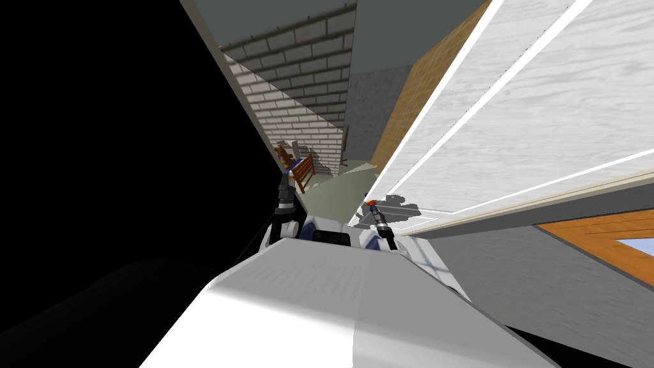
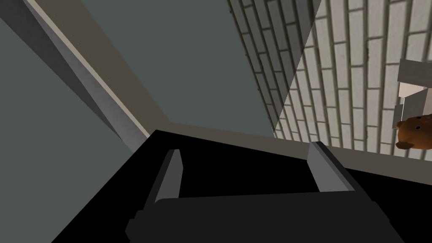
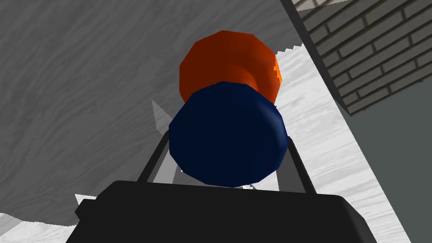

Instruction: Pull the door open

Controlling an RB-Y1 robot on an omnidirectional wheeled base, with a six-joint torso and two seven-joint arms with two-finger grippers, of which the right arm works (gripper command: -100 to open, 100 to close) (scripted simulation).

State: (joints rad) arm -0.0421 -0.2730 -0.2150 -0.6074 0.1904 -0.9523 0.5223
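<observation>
- The right hand [image 1: 375, 209] is clamped on the knob [image 3: 228, 135], its two fingers [image 3: 166, 168] pressing the knob's opposite sides; this grip seems chosen so that a pull goes straight into the door
- The knob sits on the door [image 1: 511, 115] near its free edge, just ahead of my chest and to the right
- The knob is a rounded, faceted dark blue ball, smooth and matt, on a flared orange base [image 3: 219, 59] that meets the door face
- The door is a flat white panel with a wood-grain pattern, crossed by thin bright white strips; around the knob it lies in grey shadow
- The left hand [image 2: 249, 168] hangs to the left with its fingers apart and nothing between them; I judge it is kept aside so the door has room to swing
- Past the door's edge a passage shows, with a pale brick wall [image 1: 300, 83] and a brown slatted chair [image 1: 304, 171]
- A brown teddy bear [image 2: 415, 133] sits against the bricks
- A black area lies to the left of the wall's edge
</observation>
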